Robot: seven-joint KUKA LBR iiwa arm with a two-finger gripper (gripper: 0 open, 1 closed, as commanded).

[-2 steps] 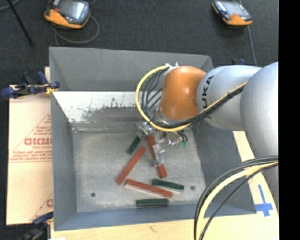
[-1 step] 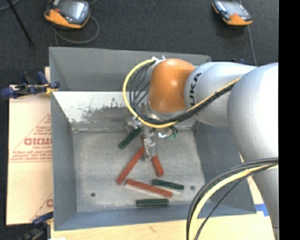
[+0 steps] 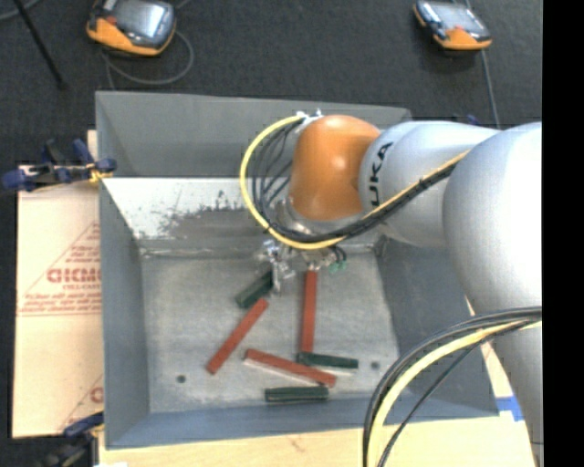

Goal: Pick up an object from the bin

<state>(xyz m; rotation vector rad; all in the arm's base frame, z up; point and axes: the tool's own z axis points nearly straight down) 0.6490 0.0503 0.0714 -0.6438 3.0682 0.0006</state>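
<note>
1. The gripper [image 3: 290, 264] hung below the arm's rounded orange cover [image 3: 328, 178], low over the back half of the bin floor. I could not tell whether it stood wide or narrow, since the cover and a yellow cable loop [image 3: 248, 187] hid much of it.
2. A short dark green flat stick [image 3: 254, 292] lay tilted at the gripper's lower left. Its upper end was right against the gripper, and I could not tell whether it was gripped or only touching.
3. A long red flat stick [image 3: 237, 336] slanted from the green one's lower end toward the front left of the bin.
4. A second red flat stick [image 3: 310, 315] lay lengthwise just below the gripper, pointing to the front.
5. Near the front wall lay a pale red stick [image 3: 290, 367], slanting, with a dark green bar [image 3: 328, 362] at its right end. Another dark green bar [image 3: 296, 395] lay nearest the front.
6. The grey metal bin [image 3: 119, 301] had a dull, scuffed floor and dark specks along its back wall.
7. Around it was a dark floor [image 3: 274, 55], where two orange-and-black devices [image 3: 132, 23] lay with their cables beyond the bin's back.
</note>
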